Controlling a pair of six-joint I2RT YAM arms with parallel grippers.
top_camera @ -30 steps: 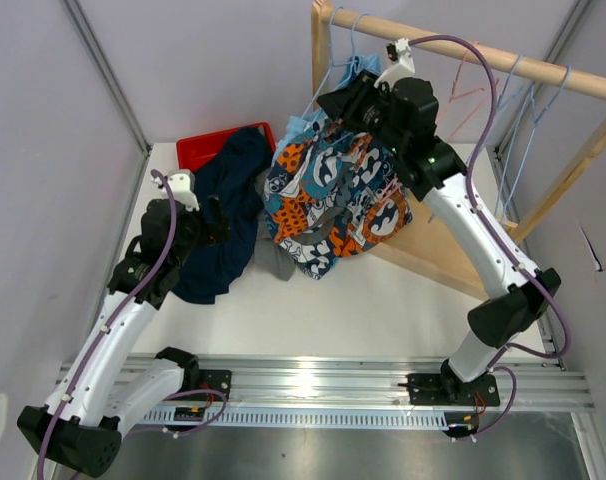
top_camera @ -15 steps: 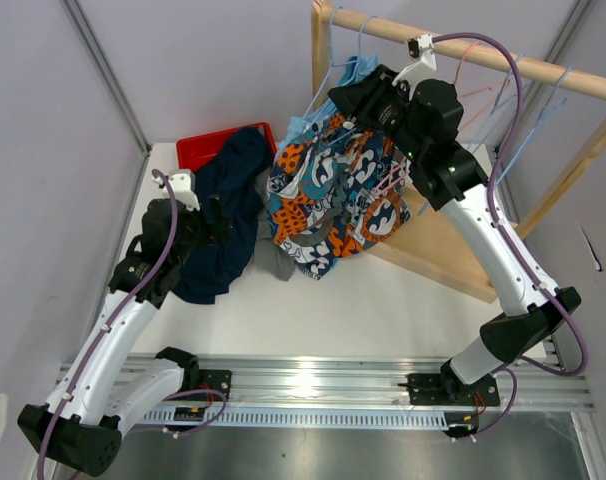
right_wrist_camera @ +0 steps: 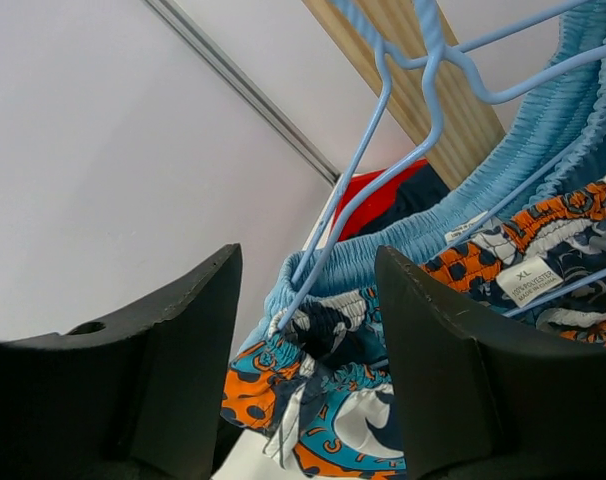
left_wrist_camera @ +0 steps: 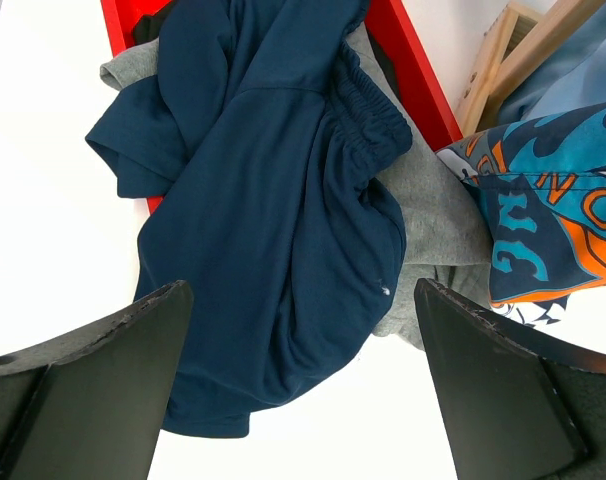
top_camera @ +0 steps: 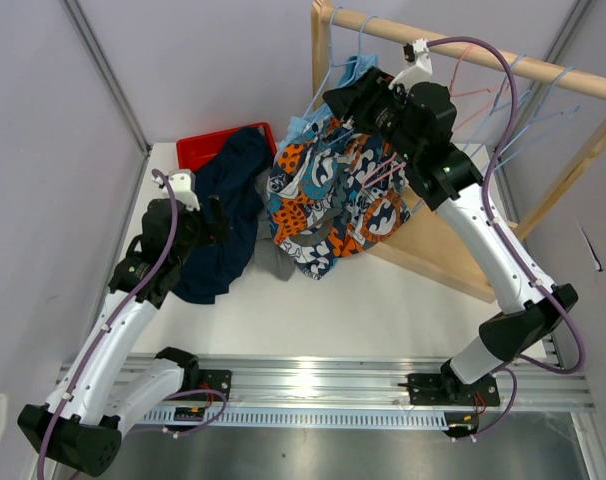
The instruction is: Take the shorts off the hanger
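Note:
The orange, blue and white patterned shorts (top_camera: 333,195) hang from a light blue hanger (right_wrist_camera: 383,130) on the wooden rod (top_camera: 483,55). Light blue shorts (right_wrist_camera: 433,235) hang behind them on a separate hanger. My right gripper (top_camera: 345,98) hovers beside the hanger's top, open, with the wire and the patterned shorts (right_wrist_camera: 333,410) showing past its jaws (right_wrist_camera: 308,330), nothing pinched. Navy shorts (left_wrist_camera: 273,200) lie heaped over grey shorts (left_wrist_camera: 433,230) on the table. My left gripper (left_wrist_camera: 303,400) hangs open well above the navy shorts (top_camera: 223,220), holding nothing.
A red bin (top_camera: 198,150) sits under the heap at the back left. The wooden rack's post (top_camera: 321,50) and base board (top_camera: 453,255) stand at the right. Empty pink and blue hangers (top_camera: 528,95) hang further along the rod. A thin pink wire (top_camera: 385,172) crosses the patterned shorts.
My right gripper rose toward the rod and its jaws spread apart. A pink wire now shows across the patterned shorts. The left arm has not moved.

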